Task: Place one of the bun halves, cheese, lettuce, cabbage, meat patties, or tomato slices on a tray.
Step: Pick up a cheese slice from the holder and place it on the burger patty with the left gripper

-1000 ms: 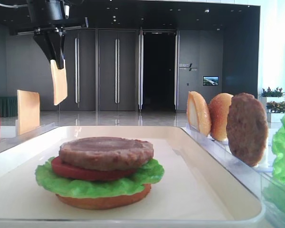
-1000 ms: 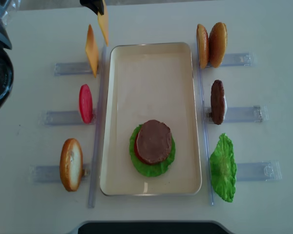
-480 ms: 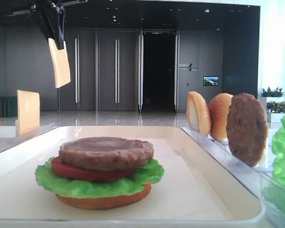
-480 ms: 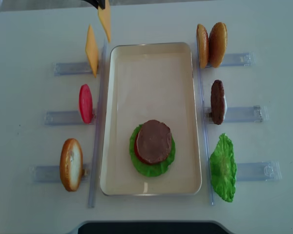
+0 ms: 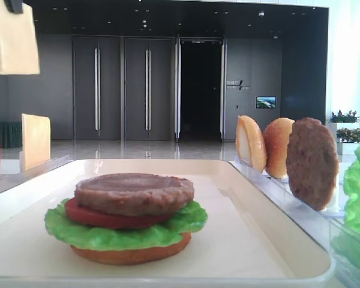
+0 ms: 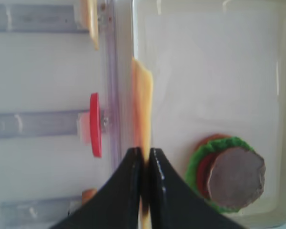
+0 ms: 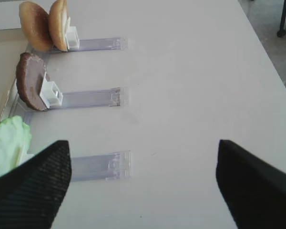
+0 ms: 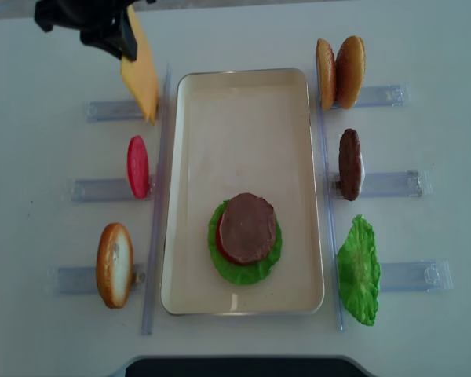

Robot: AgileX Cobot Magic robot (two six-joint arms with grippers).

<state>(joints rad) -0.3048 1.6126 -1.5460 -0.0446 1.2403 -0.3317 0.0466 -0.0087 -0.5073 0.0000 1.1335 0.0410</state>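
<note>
My left gripper (image 6: 144, 153) is shut on a thin yellow cheese slice (image 6: 142, 105) that hangs edge-on above the left rim of the cream tray (image 6: 205, 71). From above, the gripper (image 8: 124, 35) and its cheese (image 8: 140, 75) sit at the tray's far left corner. In the low view the cheese (image 5: 13, 39) hangs high at the top left. On the tray lies a stack (image 8: 247, 232): patty (image 5: 134, 193), tomato, lettuce, bottom bun. My right gripper (image 7: 143, 167) is open over bare table.
Clear racks flank the tray. On the left stand a second cheese slice (image 5: 35, 141), a tomato slice (image 8: 137, 166) and a bun half (image 8: 114, 265). On the right stand two bun halves (image 8: 339, 72), a patty (image 8: 349, 163) and lettuce (image 8: 359, 271).
The left gripper has carried the cheese up and to the left in the low view. From above, the arm has come further into view.
</note>
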